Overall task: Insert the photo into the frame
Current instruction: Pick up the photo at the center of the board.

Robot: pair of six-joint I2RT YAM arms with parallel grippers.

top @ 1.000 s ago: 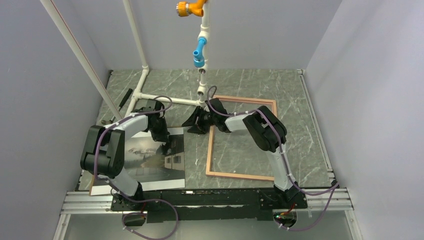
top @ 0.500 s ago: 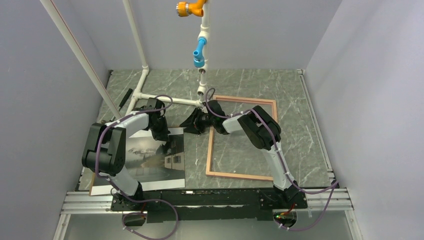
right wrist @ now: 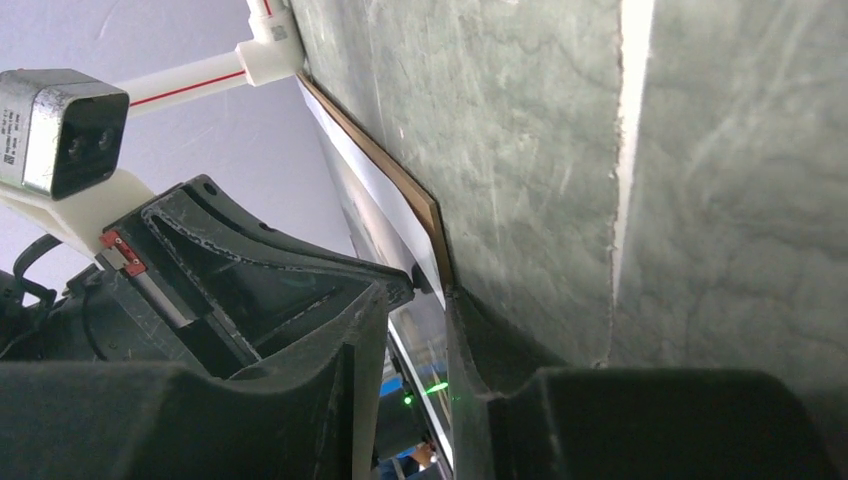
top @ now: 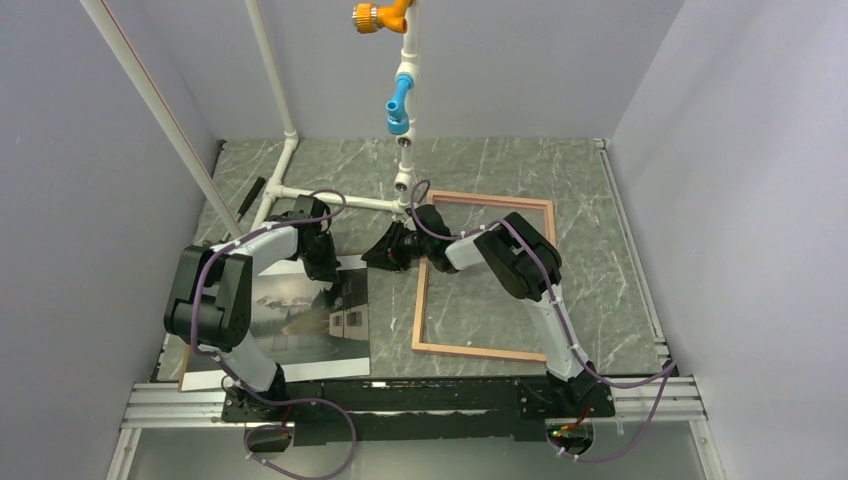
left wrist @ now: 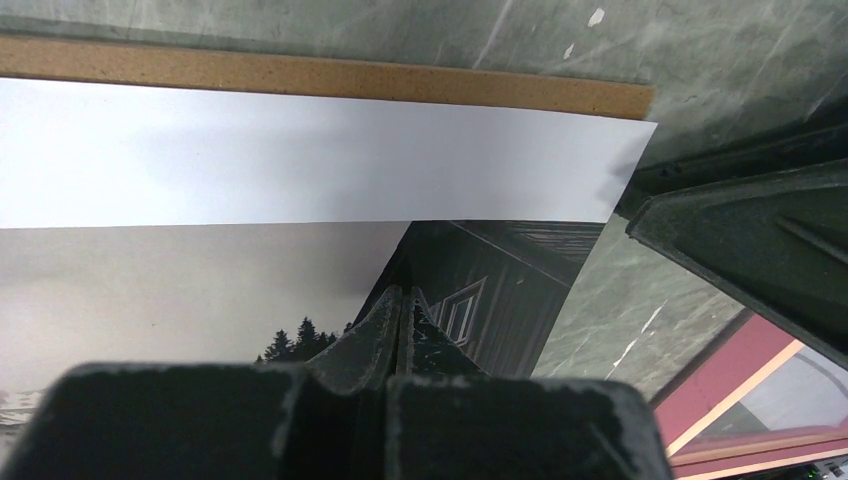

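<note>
The left arm is folded sharply at the elbow; the left gripper [left wrist: 398, 305] sets its tip on the photo [top: 290, 320], fingers pressed together; the right gripper [right wrist: 418, 296] stretches leftward past the far corner of the frame [top: 480, 352], fingers a little apart around the photo's far right corner and the backing board [left wrist: 300, 72] beneath; the photo lies left of the frame; the white pipe stand [top: 330, 197] is just behind.

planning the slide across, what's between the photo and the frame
Top view: only bare marble table between the photo and the frame; the right gripper hangs at the far end of that strip.
</note>
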